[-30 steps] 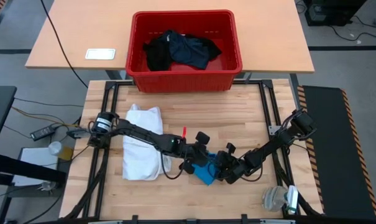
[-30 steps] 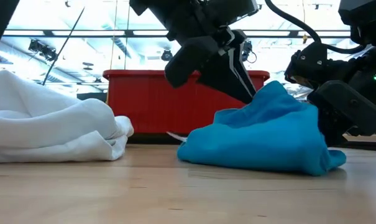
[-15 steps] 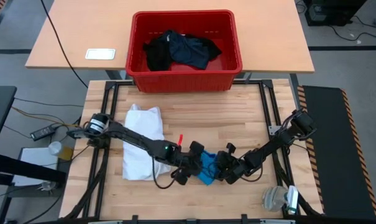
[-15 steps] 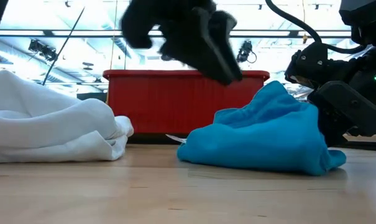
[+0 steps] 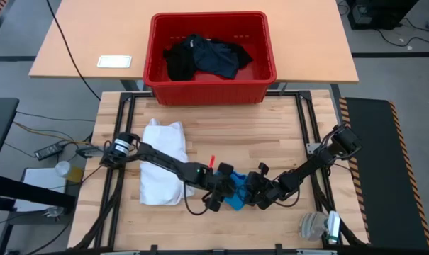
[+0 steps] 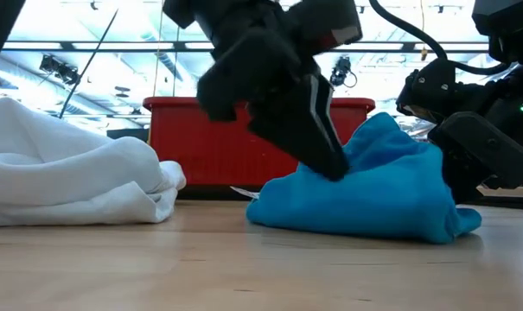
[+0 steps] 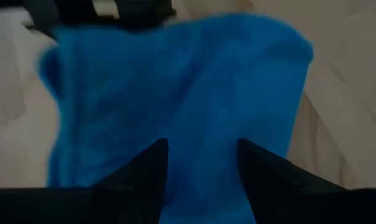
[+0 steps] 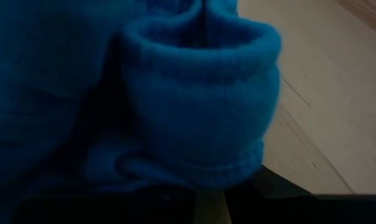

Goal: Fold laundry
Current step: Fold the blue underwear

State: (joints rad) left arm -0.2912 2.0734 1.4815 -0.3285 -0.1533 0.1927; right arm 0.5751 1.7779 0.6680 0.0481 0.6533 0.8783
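Observation:
The small bright blue piece (image 5: 235,193) lies bunched on the wooden table near its front edge, its lower folds (image 6: 356,216) on the wood. My left gripper (image 7: 203,149) stands open over its left side. My right gripper (image 8: 206,199) is shut on its right side. A folded white shirt (image 5: 162,170) lies flat at the left. Black garments (image 5: 207,57) lie heaped in the red crate (image 5: 267,49) beyond the table's far edge. My left gripper slants down from the table's left, and its open fingertips (image 6: 328,160) touch the upper left slope of the blue piece (image 6: 352,164). Blue cloth shows between and beyond the two fingers in the wrist view. Nothing is pinched. My right gripper pinches a thick bunched fold with a hem (image 8: 200,158) at the blue piece's right side, several layers together. It comes slanting down from the table's right. The cloth stands up in a peak (image 6: 384,121) beside the hold, and the rest lies slack on the table.
A white card (image 5: 114,61) lies on the far table beside the crate. A small red tag (image 5: 211,159) is fixed to the left gripper. A clear roll (image 5: 313,227) sits off the near right corner. Bare wood stretches across the table's far half.
My left gripper has swung up off the blue piece, gone a little toward the table's near edge while rolling, and come down again onto the cloth's left slope. The blue piece and my right gripper have kept still.

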